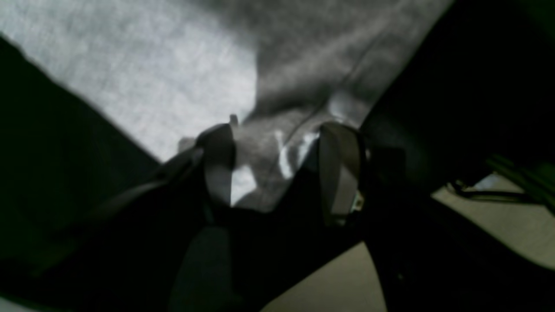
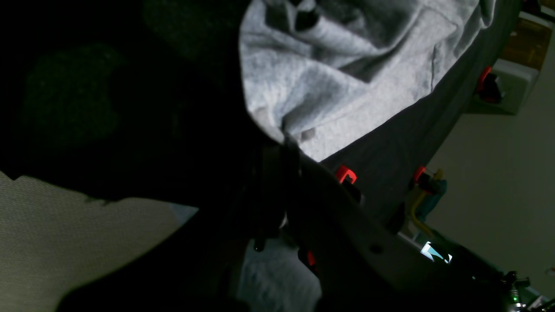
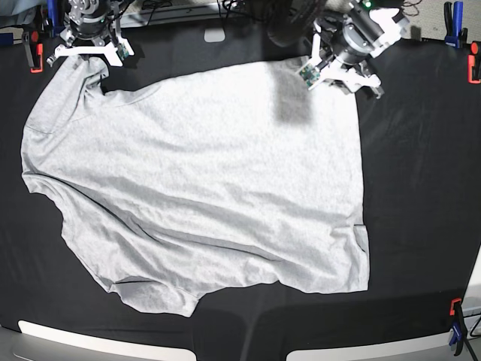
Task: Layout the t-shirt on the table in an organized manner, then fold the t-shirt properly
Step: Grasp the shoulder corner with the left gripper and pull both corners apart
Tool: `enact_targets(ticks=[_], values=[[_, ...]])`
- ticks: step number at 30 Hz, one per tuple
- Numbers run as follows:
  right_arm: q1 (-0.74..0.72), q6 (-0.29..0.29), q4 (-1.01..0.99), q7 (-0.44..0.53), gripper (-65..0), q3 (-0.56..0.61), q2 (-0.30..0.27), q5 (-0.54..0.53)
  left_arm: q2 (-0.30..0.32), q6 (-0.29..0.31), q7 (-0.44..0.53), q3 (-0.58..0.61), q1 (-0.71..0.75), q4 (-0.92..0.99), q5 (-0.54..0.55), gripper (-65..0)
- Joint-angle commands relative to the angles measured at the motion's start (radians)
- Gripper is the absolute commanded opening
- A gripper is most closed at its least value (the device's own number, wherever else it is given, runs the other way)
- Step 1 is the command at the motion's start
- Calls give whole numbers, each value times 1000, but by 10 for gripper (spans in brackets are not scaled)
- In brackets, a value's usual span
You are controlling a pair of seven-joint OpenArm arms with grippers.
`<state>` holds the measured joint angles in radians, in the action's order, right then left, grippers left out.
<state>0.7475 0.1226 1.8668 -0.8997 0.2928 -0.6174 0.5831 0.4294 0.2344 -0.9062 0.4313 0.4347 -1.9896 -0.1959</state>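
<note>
Left wrist: left claw (image 1: 277, 149) released, fingers astride t-shirt (image 1: 173, 73) hem; risk I close on nothing.

Right wrist: right claw (image 2: 284, 143) clenched on shirt corner; pull may bunch it.

Base: shirt flat on worktop (image 3: 421, 150), lower sleeve wrinkled.

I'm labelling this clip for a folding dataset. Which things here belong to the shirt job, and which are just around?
Job:
t-shirt, spread on the table
table, black cloth
right gripper, shut on the shirt's corner
left gripper, open at the shirt's other far corner

Just around:
red clamps on the table's edge
blue clamp
cables behind the table
</note>
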Motion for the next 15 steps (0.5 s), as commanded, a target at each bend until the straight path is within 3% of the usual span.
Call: enact_targets(ticks=[1,9,12,15], values=[[4,5,13,-3,-650,-5,-12,17,3,-22,13,-2,1,3,-5,-354],[4,4,13,-11,-650,-5,-12,26,3,-41,-140,-2,0,30,-14,-387],[4,5,13,-11,-650,-5,-12,78,3,-41,-212,-2,0,30,-13,-490],[4,4,16,-38,-650,-4,-14,143,3,-41,-231,-2,0,30,-14,-648]])
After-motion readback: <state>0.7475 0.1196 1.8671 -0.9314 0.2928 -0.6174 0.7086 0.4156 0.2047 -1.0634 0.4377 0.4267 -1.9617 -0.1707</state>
